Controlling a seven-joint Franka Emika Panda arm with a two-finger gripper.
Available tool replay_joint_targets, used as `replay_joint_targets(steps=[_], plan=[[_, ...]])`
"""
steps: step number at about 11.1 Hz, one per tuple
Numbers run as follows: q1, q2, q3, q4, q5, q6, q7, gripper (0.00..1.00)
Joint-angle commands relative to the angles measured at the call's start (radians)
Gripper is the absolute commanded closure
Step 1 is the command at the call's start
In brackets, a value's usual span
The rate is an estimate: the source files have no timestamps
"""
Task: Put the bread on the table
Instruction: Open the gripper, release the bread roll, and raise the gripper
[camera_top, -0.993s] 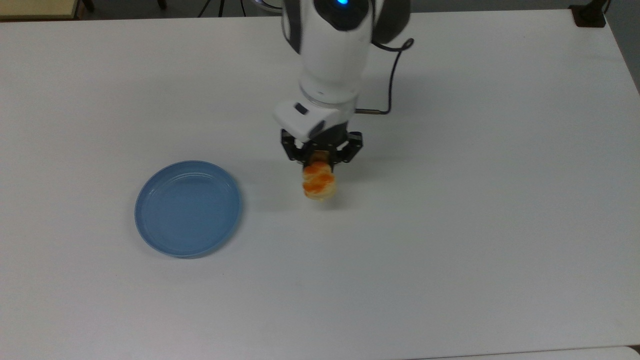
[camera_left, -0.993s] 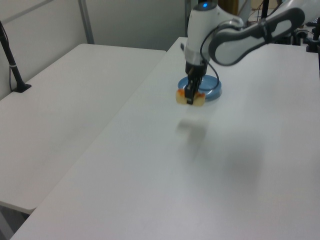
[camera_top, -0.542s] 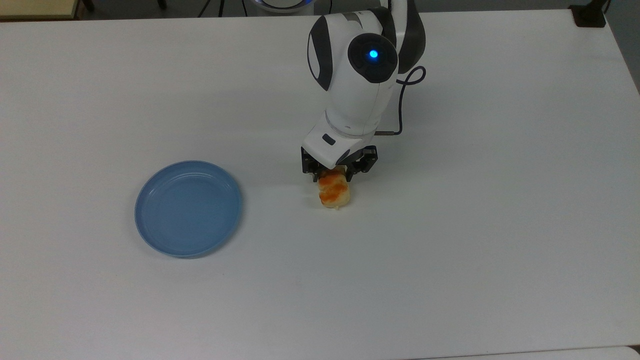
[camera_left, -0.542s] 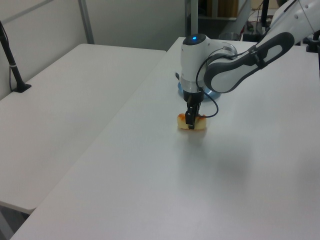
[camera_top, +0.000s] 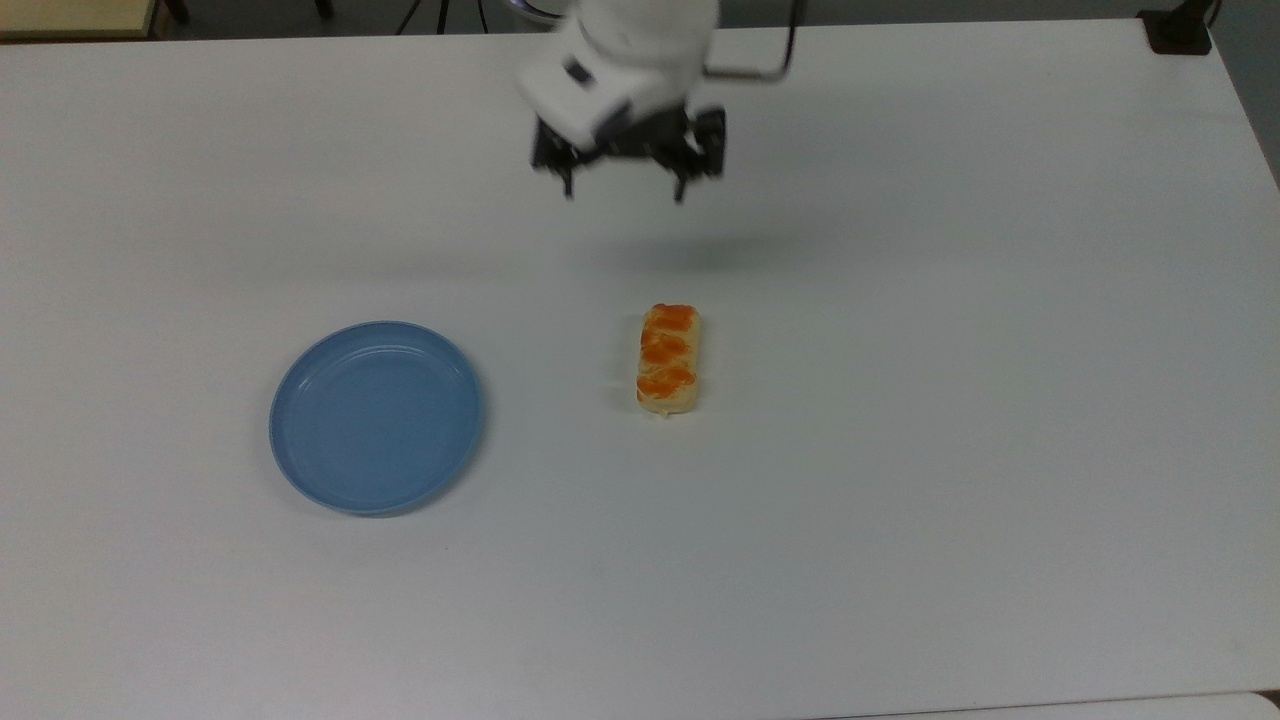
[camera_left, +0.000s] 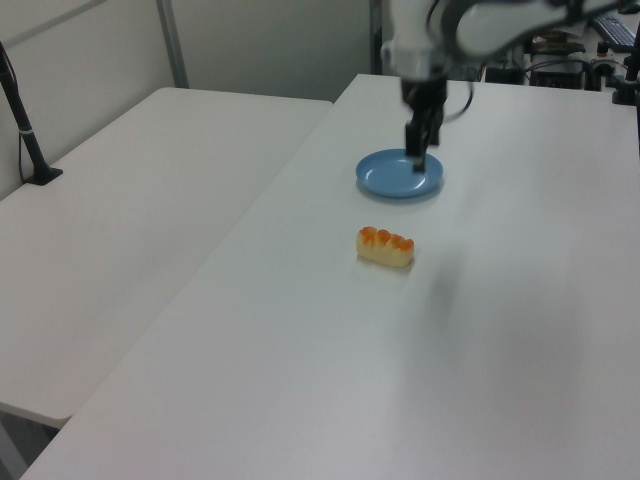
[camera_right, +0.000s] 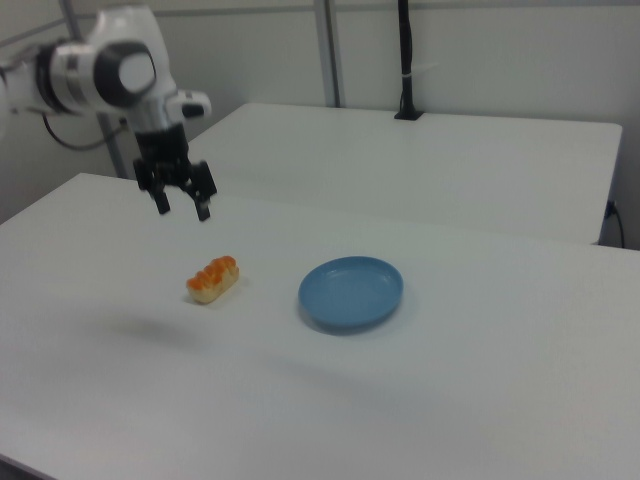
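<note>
Your bread (camera_top: 668, 359) is lying flat on the white counter (camera_top: 1000, 400), glazed side up, with nothing touching it. In the top view its long axis is running up and down the picture, and it is sitting to the top view's right of the blue plate (camera_top: 377, 417), clearly apart from the rim. In the right view it is lying just to the right view's left of that plate (camera_right: 351, 292), and in the left view the bun (camera_left: 385, 247) is resting nearer the camera than the plate (camera_left: 400, 173).

Your claw (camera_top: 626, 188) is hanging empty, its two fingers spread wide. In the top view it is sitting well above the bread in the picture, slightly toward the top view's left, so the bun is lying below it and a touch to the top view's right. In the right view the claw (camera_right: 181, 205) is hovering clear of the counter, up and to the right view's left of the bread (camera_right: 212, 279), with open air between them.

The arm's wrist is pointing the fingers straight down, and in the left view the claw (camera_left: 420, 135) is showing in front of the plate, high over the surface.

Judging from how things are lying, the placing is looking done: the bread is on the counter and off the plate. If you want another grasp, you are needing to come back down over the bun and close across its short width.
</note>
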Motion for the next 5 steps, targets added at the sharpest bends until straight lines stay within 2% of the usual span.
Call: replay_joint_targets(steps=[1, 3, 5], plan=[[-0.181, -0.152, 0.096, -0.052, 0.011, -0.093, -0.017, 0.00], [-0.221, -0.160, 0.093, -0.044, 0.054, -0.093, -0.076, 0.00], [-0.206, -0.157, 0.076, -0.038, 0.061, -0.096, -0.077, 0.00]])
